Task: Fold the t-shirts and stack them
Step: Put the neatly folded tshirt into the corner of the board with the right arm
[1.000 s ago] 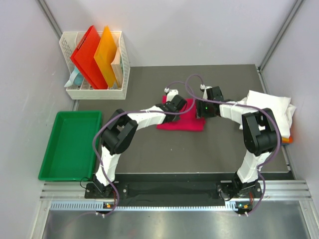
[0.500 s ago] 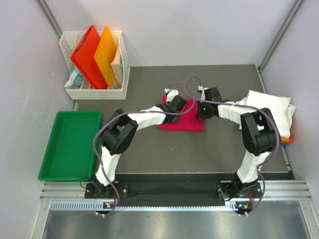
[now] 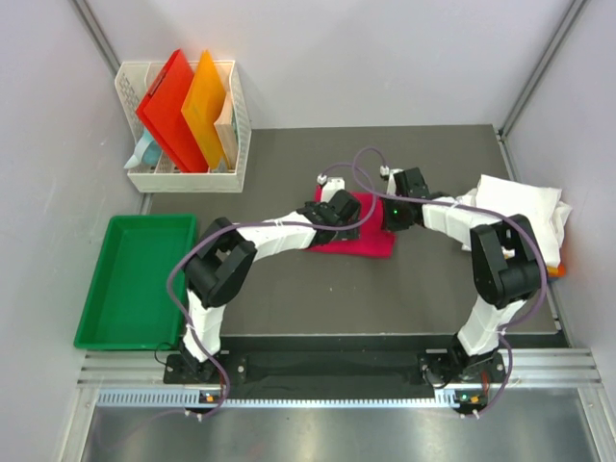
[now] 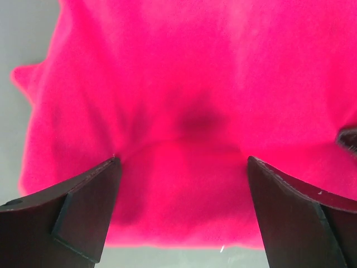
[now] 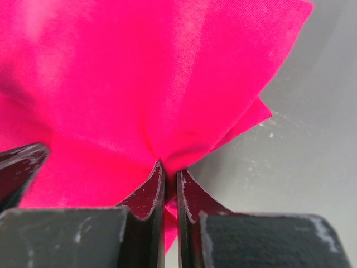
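A bright magenta-pink t-shirt (image 3: pixel 358 241) lies folded on the dark mat at the table's middle. My left gripper (image 3: pixel 339 208) hovers over its left part, open. In the left wrist view the two fingers (image 4: pixel 89 201) stand wide apart over the pink cloth (image 4: pixel 184 84) with nothing between them. My right gripper (image 3: pixel 386 214) sits at the shirt's right edge. In the right wrist view it (image 5: pixel 170 170) is shut on a pinched fold of the pink cloth (image 5: pixel 139 72). A pile of white t-shirts (image 3: pixel 520 204) lies at the right edge, with a bit of orange cloth (image 3: pixel 557 269) under it.
A white basket (image 3: pixel 183 179) at the back left holds a red folder (image 3: pixel 166 104) and an orange folder (image 3: pixel 206 108). A green tray (image 3: pixel 115 318) stands at the left, on the mat. Grey walls close in the table on both sides.
My left gripper has opened and let go of the pink shirt, shifting slightly. My right gripper has shut on the shirt's right edge.
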You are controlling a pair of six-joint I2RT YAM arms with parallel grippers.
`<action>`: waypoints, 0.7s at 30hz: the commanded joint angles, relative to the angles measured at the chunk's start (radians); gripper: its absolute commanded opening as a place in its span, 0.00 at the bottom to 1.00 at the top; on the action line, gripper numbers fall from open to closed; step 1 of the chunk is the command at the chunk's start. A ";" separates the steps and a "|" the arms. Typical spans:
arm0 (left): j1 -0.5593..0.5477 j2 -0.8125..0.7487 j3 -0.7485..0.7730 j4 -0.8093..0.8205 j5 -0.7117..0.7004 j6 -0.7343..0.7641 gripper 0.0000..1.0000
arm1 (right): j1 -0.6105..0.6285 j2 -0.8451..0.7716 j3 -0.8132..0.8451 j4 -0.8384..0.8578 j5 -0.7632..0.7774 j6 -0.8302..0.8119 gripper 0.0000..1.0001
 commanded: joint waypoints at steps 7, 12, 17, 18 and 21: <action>-0.009 -0.216 -0.075 -0.048 -0.078 0.002 0.99 | 0.000 -0.180 0.013 -0.060 0.101 -0.152 0.00; -0.010 -0.279 -0.144 -0.056 -0.093 -0.009 0.99 | -0.008 -0.217 0.025 -0.111 0.172 -0.192 0.00; -0.013 -0.315 -0.195 -0.079 -0.096 -0.036 0.99 | -0.032 -0.293 0.053 -0.154 0.207 -0.212 0.00; -0.013 -0.319 -0.201 -0.080 -0.095 -0.039 0.99 | -0.043 -0.300 0.061 -0.174 0.210 -0.217 0.00; -0.019 -0.329 -0.222 -0.076 -0.093 -0.049 0.99 | -0.057 -0.340 0.087 -0.203 0.242 -0.241 0.00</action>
